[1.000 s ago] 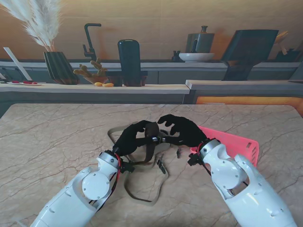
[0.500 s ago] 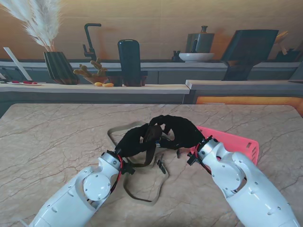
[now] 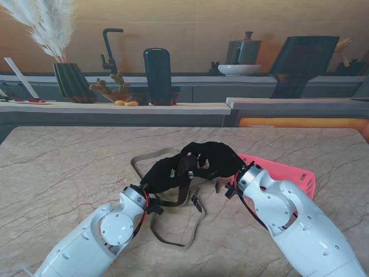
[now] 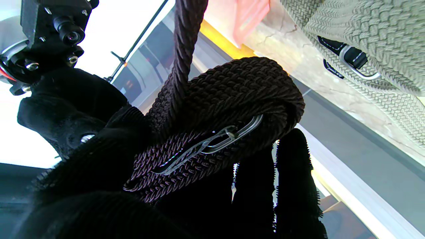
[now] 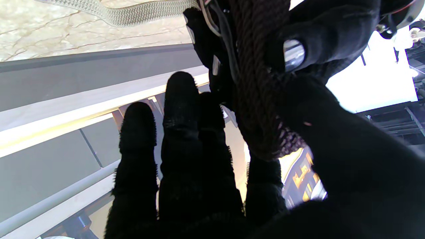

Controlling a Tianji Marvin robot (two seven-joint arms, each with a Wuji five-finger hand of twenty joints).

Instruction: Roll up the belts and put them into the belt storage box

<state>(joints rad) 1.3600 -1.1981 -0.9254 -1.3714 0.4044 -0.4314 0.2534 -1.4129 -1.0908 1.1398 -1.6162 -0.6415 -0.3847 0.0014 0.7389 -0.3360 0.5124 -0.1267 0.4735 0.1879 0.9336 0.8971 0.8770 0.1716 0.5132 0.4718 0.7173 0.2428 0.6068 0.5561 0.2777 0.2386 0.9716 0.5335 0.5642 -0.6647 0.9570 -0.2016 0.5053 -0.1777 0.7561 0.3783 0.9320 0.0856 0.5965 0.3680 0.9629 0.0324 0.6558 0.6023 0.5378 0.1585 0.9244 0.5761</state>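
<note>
- Left hand (image 3: pixel 163 175): grasping the dark brown braided belt (image 3: pixel 185 167) above the table centre; the left wrist view shows that belt (image 4: pixel 232 96) folded into a loop around its metal buckle (image 4: pixel 212 142), resting against the fingers (image 4: pixel 292 186).
- Right hand (image 3: pixel 213 158): meets the left hand, fingers curled over the same belt; in the right wrist view the braid (image 5: pixel 259 99) runs between thumb and fingers (image 5: pixel 179 139).
- Beige woven belt (image 3: pixel 173 234): lies loose on the marble table (image 3: pixel 69 167), trailing nearer to me and to the far left.
- Red belt storage box (image 3: pixel 294 173): on the table, right of the hands, partly hidden by the right forearm.
</note>
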